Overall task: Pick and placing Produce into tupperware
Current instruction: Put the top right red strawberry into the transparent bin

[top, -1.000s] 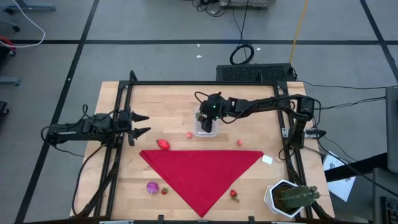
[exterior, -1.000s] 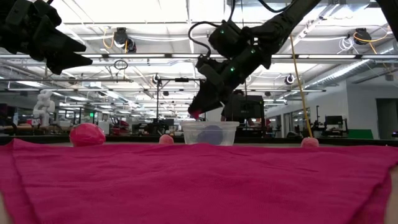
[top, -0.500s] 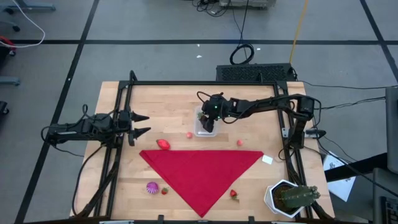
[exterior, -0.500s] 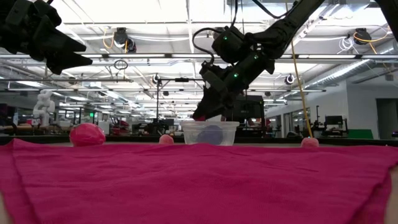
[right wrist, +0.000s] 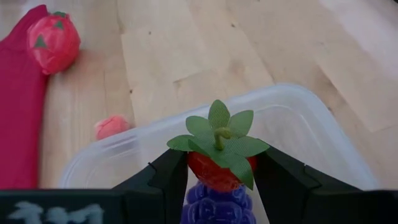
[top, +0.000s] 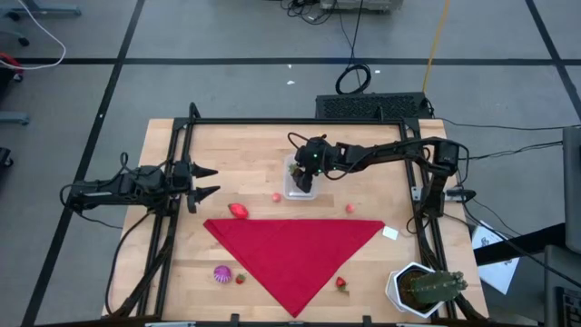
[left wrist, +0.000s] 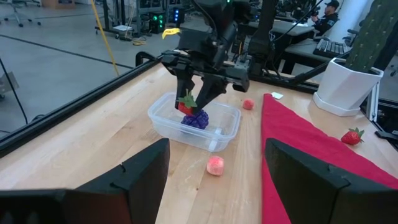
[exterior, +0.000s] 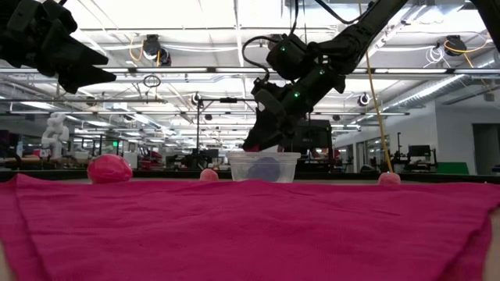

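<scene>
Gripping a red strawberry (right wrist: pixel 219 163) over the clear tupperware (left wrist: pixel 194 121) mid-table, the right gripper (right wrist: pixel 219 177) has its fingers clamped on the fruit's sides, leafy stem up, above a purple fruit (left wrist: pixel 196 119) inside. Left gripper (top: pixel 207 181) hangs spread, empty, near the table's left edge.

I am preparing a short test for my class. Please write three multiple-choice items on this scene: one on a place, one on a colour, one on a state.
1. Where is the purple fruit?
A. in the tub
B. on the cloth
C. in the pot

2. What colour is the cloth?
A. blue
B. red
C. green

3. What is the right end effector doing?
A. hanging open
B. gripping a strawberry
C. holding the cloth

Answers:
1 A, it lies inside the clear tub.
2 B, the triangle is red.
3 B, its fingers clamp the strawberry over the tub.
</scene>
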Available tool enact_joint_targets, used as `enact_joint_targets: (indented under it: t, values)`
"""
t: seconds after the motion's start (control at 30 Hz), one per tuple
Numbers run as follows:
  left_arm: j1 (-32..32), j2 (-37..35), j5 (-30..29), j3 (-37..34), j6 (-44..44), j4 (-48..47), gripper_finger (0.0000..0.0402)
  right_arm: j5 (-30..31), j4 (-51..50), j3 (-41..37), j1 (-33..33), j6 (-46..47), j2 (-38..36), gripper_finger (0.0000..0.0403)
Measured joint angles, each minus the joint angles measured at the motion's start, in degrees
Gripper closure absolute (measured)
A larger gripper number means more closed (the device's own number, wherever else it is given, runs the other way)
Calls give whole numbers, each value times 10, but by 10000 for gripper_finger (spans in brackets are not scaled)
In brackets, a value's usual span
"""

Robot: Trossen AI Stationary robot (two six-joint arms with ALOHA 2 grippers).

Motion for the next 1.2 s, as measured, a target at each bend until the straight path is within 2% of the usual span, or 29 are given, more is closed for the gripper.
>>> enact_joint_targets:
  t: [0.83, 1.0, 1.2]
  values:
    - [0, 0, 0, 0, 0, 0, 131, -16, 5, 0, 0, 11, 0, 245]
    - [0, 0, -1, 0, 0, 0, 131, -44, 5, 0, 0, 19, 0, 245]
    - [0, 0, -1, 0, 0, 0, 131, -46, 5, 0, 0, 30, 0, 245]
